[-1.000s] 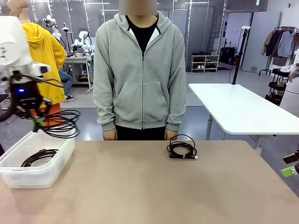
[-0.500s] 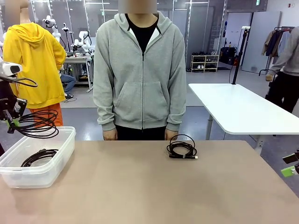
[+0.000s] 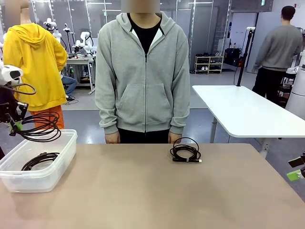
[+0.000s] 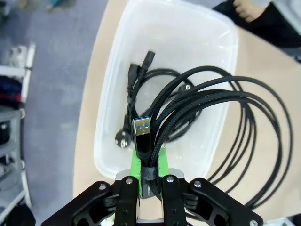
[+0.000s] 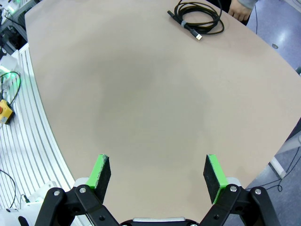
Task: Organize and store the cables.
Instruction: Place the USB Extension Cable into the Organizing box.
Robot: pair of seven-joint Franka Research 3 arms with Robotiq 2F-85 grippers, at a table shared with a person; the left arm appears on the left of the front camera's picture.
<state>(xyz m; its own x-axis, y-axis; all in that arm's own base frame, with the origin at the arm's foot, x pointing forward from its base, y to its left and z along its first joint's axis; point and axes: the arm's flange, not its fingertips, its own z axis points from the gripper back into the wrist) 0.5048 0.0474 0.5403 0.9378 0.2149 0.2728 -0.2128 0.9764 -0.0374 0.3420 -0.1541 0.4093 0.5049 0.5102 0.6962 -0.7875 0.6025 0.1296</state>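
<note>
My left gripper (image 3: 16, 126) hangs above the far left end of a clear plastic bin (image 3: 52, 171), shut on a coiled black cable (image 3: 42, 127). In the left wrist view the fingers (image 4: 128, 188) clamp the bundled cable (image 4: 221, 101) just below its blue USB plug (image 4: 142, 131), with the loops dangling over the bin (image 4: 113, 66). Another coiled cable (image 3: 39, 160) with plugs lies inside the bin (image 4: 141, 87). A third coil (image 3: 186, 152) rests on the table near the person, also seen from the right wrist (image 5: 197, 19). My right gripper (image 5: 157, 172) is open over bare table at the right edge (image 3: 295, 174).
A person in a grey hoodie stands at the far side, hands (image 3: 112, 138) hanging at the table's edge. The tan table (image 3: 143, 200) stretches between the bin and the right arm. A white table (image 3: 248, 112) stands behind on the right.
My left gripper carried the coiled cable leftward to over the bin's left end, then held nearly still. The right gripper stayed put.
</note>
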